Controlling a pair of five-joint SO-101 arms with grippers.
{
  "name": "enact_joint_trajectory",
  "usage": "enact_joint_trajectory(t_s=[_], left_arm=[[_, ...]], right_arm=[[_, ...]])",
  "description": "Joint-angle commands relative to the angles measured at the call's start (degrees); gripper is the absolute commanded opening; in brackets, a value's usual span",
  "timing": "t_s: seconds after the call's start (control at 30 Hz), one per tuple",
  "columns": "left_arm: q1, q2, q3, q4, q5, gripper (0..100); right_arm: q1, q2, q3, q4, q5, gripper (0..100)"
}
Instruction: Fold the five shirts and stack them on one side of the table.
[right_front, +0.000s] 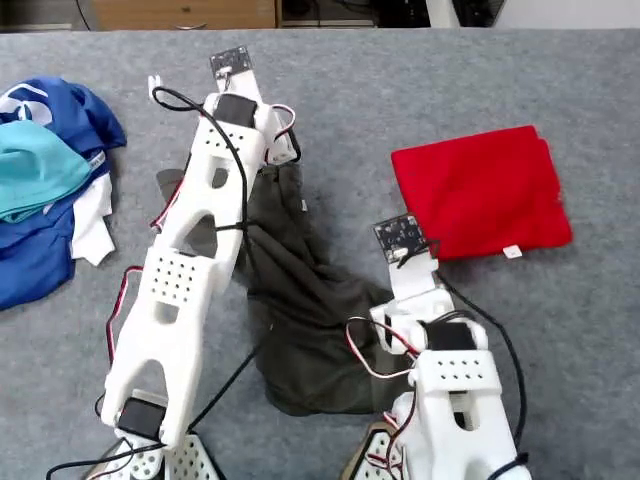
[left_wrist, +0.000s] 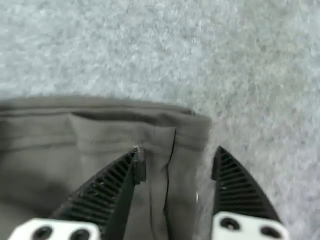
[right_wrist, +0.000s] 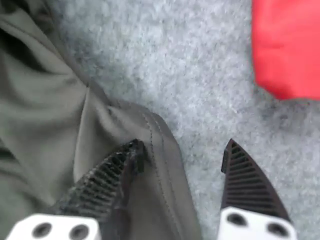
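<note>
A dark olive shirt (right_front: 300, 300) lies crumpled in the middle of the grey table. My left gripper (right_front: 283, 148) is at its far end, open, and the shirt's hem corner (left_wrist: 165, 135) lies between the two fingers (left_wrist: 177, 156). My right gripper (right_front: 380, 305) is at the shirt's near right edge, also open (right_wrist: 182, 150), straddling a seamed edge of olive cloth (right_wrist: 100, 120). A folded red shirt (right_front: 480, 190) lies at the right, and its edge (right_wrist: 290, 45) shows beyond the right gripper.
A loose pile of blue, teal and white shirts (right_front: 45, 190) sits at the left edge of the table. Bare grey table surface (right_front: 450, 70) stretches along the far side and between the olive and red shirts.
</note>
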Motion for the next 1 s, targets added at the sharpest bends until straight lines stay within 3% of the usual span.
enact_joint_trajectory(t_s=[0.0, 0.43, 0.7, 0.97], left_arm=[[-1.14, 1.10, -4.22, -3.16, 0.44, 16], [-5.71, 7.25, -8.00, -2.29, 5.19, 14], [-5.36, 2.95, -8.00, -0.53, 5.10, 14], [-2.64, 4.18, -8.00, 3.16, 5.45, 20]], right_arm=[[1.10, -0.92, 0.22, -1.85, -0.53, 25.3], [1.10, -0.92, 0.40, -1.85, -0.53, 25.3], [1.10, -0.92, 0.48, -1.85, -0.53, 25.3], [1.10, -0.92, 0.48, -1.85, -0.53, 25.3]])
